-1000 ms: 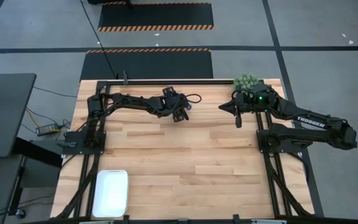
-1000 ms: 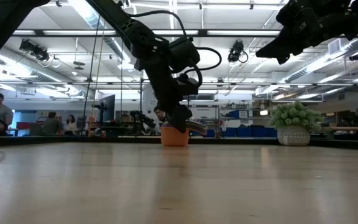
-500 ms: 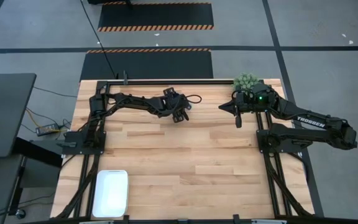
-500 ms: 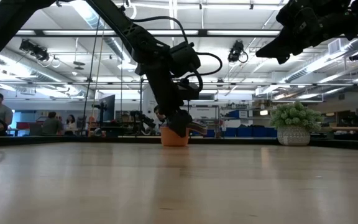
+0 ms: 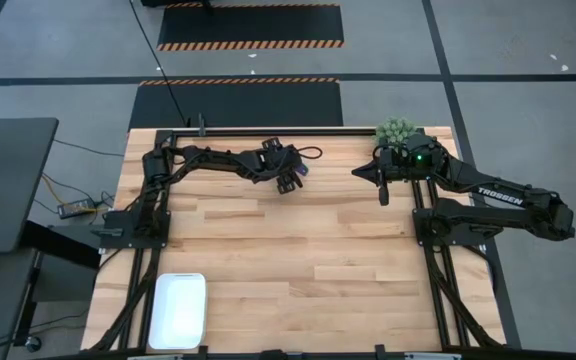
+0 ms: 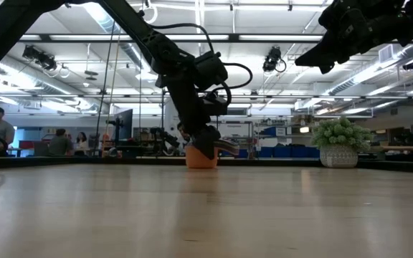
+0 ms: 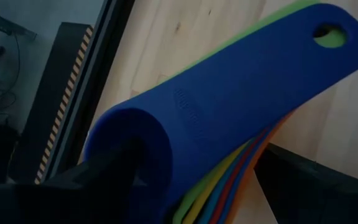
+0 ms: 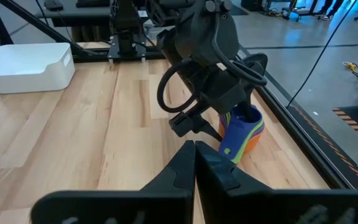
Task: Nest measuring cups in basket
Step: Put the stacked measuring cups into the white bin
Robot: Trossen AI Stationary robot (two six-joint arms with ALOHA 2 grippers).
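Note:
The measuring cups [image 8: 241, 134] stand nested in one stack near the table's far edge, an orange cup [image 6: 201, 158] at the bottom resting on the wood and a blue cup [image 7: 229, 93] on top. Their handles fan out to one side. My left gripper [image 5: 289, 179] is open and slants down over the stack, one finger on each side of it. My right gripper [image 5: 383, 192] hangs shut and empty above the far right of the table. The white basket [image 5: 178, 310] sits at the near left corner. My left gripper comes at the stack slanting down from the table's left, one finger [image 7: 98, 177] beside the blue cup's bowl and the other [image 7: 316, 180] beyond the fanned handles. I cannot tell whether either finger touches the cups, which stand on the table.
A small green potted plant [image 5: 396, 130] stands at the far right edge, behind my right arm. A black rail [image 5: 268, 129] runs along the table's far edge just behind the cups. Bare wood lies between the cups and the basket [image 8: 30, 62].
My left arm has swung a little toward the table's far edge, and its gripper has turned slightly over the cups, staying open. The stack has kept its place.

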